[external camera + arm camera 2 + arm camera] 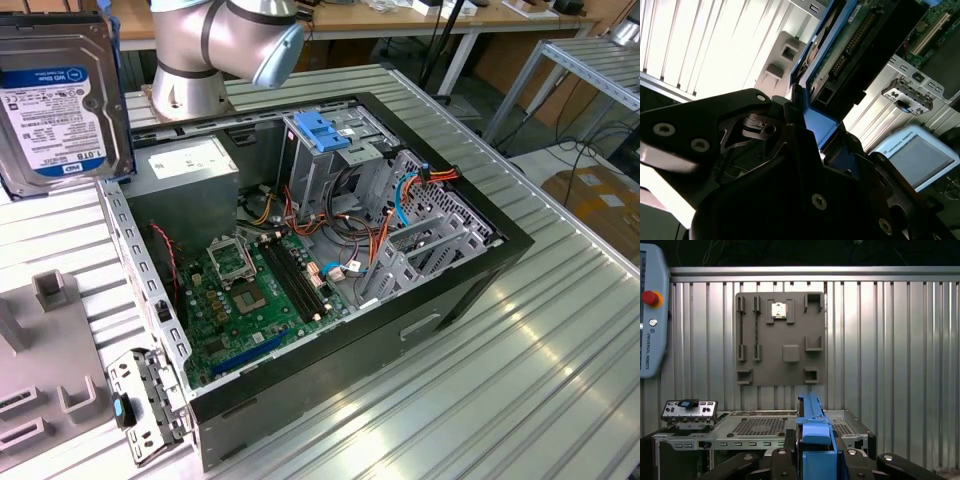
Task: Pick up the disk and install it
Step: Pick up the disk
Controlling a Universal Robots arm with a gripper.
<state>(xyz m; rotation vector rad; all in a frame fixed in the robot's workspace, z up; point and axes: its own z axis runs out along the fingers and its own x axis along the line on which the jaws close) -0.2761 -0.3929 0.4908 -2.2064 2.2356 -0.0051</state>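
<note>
disk point(60, 100): raised, label showing, at the exterior view's upper left.
tool point(815, 450): closed on the disk's blue end tab.
computer case point(440, 300): open, on the table point(540, 380).

Arm up, gripper clamped on the disk

In the exterior view the arm point(200, 50) shows as a silver base column with a light-blue-capped joint above it, the cap facing the exterior view's right. In both wrist views the black gripper point(816, 442) has its jaws drawn in against the blue end of the disk point(812, 427), one finger point(790, 125) on each side, and the disk reaches straight out from between them, seen edge-on in the first wrist view. The bolted black linkages spread outward behind the fingers.
</note>
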